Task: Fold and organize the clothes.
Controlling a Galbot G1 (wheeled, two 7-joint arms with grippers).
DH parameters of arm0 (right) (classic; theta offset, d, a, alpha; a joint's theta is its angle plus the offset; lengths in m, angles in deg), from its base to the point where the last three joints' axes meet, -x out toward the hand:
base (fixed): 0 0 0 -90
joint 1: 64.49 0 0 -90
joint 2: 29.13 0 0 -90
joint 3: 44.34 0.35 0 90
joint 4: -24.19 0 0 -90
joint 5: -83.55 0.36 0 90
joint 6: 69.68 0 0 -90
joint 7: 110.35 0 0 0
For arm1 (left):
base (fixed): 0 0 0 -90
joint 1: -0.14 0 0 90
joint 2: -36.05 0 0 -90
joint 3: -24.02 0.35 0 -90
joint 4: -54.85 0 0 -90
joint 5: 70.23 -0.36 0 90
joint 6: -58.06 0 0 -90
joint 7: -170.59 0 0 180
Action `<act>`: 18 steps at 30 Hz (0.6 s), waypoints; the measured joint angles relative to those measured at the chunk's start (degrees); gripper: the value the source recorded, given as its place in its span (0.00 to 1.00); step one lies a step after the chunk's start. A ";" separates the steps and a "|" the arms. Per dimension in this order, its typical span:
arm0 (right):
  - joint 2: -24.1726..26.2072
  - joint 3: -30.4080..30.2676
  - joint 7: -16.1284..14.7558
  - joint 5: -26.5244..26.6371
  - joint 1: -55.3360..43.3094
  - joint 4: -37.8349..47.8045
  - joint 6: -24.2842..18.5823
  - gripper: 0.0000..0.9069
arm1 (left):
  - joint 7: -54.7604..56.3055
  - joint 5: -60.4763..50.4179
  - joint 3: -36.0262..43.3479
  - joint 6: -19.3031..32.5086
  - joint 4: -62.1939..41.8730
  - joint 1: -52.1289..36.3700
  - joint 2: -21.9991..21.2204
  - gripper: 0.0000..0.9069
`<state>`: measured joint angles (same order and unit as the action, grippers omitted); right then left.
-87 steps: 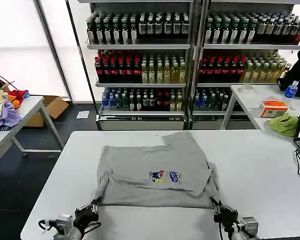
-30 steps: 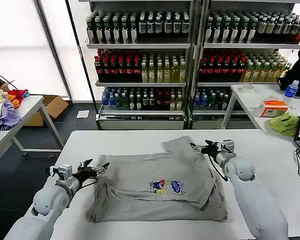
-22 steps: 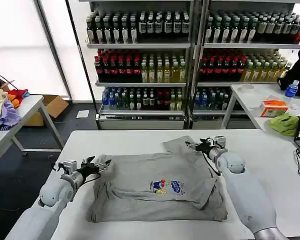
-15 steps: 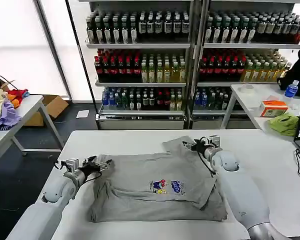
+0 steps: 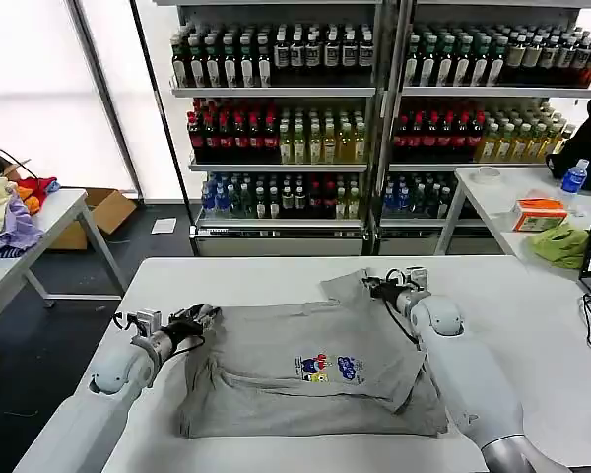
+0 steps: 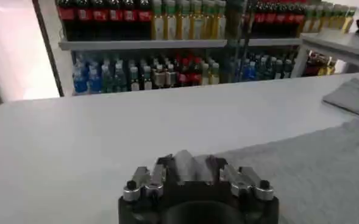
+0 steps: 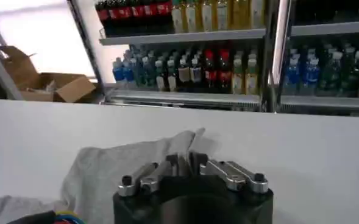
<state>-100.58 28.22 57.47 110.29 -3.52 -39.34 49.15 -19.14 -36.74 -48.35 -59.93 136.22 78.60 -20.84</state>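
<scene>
A light grey shirt (image 5: 315,370) with a small chest print (image 5: 327,368) in red, yellow and blue lies on a white table (image 5: 532,325). Both grippers, left (image 5: 199,317) and right (image 5: 371,286), are black with silver links. Behind, shelves (image 5: 276,91) hold bottles in dark, red, yellow-green and blue bands; a lime-green cloth (image 5: 559,243) lies on a side table.

You've got a soft matt grey cotton shirt (image 5: 310,370), wrinkled, on a smooth matt white table (image 5: 532,325); grippers look like bare metal w/ black plastic.
</scene>
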 measured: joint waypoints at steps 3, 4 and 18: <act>0.33 0.45 0.17 0.72 0.55 -1.30 0.21 0.00 | -0.09 0.11 0.21 0.03 -0.03 -0.30 -0.01 0.01; 0.48 0.61 0.24 1.03 0.82 -1.91 0.34 0.00 | -0.16 0.23 0.21 0.05 0.02 -0.39 0.06 0.01; 3.55 4.63 2.94 7.61 7.61 -18.29 2.96 0.00 | 1.30 2.07 -2.03 0.09 4.97 0.88 2.14 0.01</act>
<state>-97.03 32.85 60.42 117.90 4.09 -57.64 52.11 -17.84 -34.67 -50.37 -59.84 141.20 79.48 -18.70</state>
